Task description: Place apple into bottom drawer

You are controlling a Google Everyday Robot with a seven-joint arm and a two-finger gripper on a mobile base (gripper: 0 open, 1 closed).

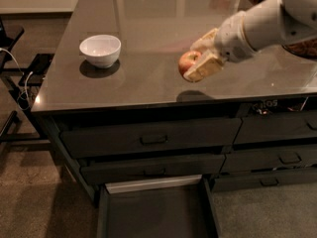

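The small red apple (187, 62) is held between my gripper's (197, 61) pale fingers (204, 68), lifted above the dark countertop with its shadow below near the front edge. The gripper is shut on the apple, and my white arm reaches in from the upper right. The bottom drawer (157, 213) is pulled open below the counter, showing a dark flat interior and a pale back rim. It lies lower and a little left of the apple.
A white bowl (100, 50) sits on the counter's (148, 19) left part. Closed handled drawer fronts (153, 139) are above the open drawer, with narrower drawers (277, 128) at right. A dark stand with cables (20, 78) is at far left.
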